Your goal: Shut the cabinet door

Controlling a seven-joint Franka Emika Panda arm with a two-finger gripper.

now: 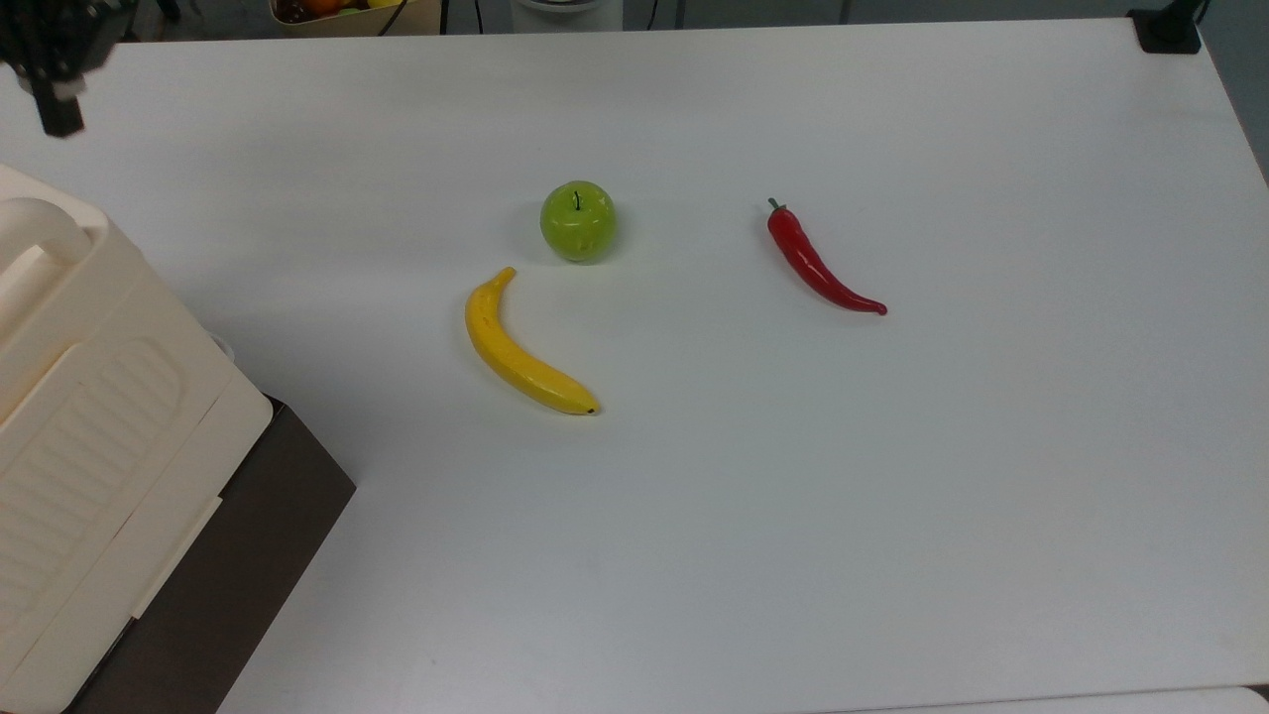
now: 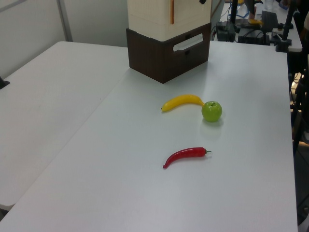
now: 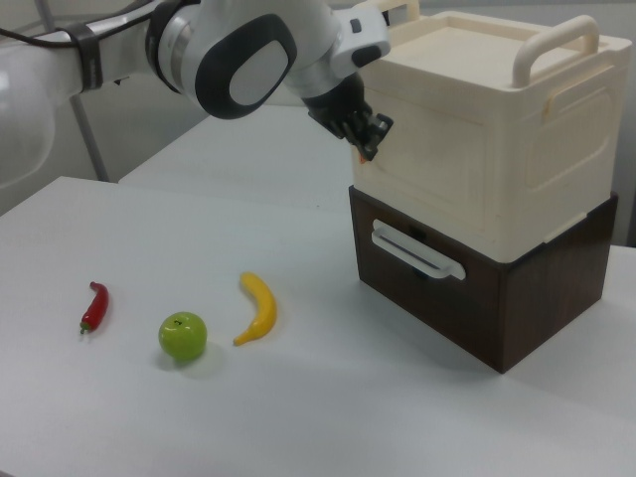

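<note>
The cream cabinet [image 3: 517,129] stands on a dark brown drawer unit [image 3: 467,298]. Its cabinet door [image 3: 427,174] lies flat against the cabinet's front in the right view. In the left view the cabinet door [image 2: 190,13] is almost flush, with a thin orange handle near its left edge. My gripper [image 3: 366,134] hangs at the door's upper left corner in the right view, close to or touching it. In the top view the gripper [image 1: 57,99] is at the upper left, beyond the cabinet [image 1: 99,426].
On the white table [image 1: 892,496] lie a yellow banana [image 1: 520,347], a green apple [image 1: 578,220] and a red chili pepper [image 1: 818,263], all apart from the cabinet. A white handle [image 3: 417,250] runs across the brown drawer's front.
</note>
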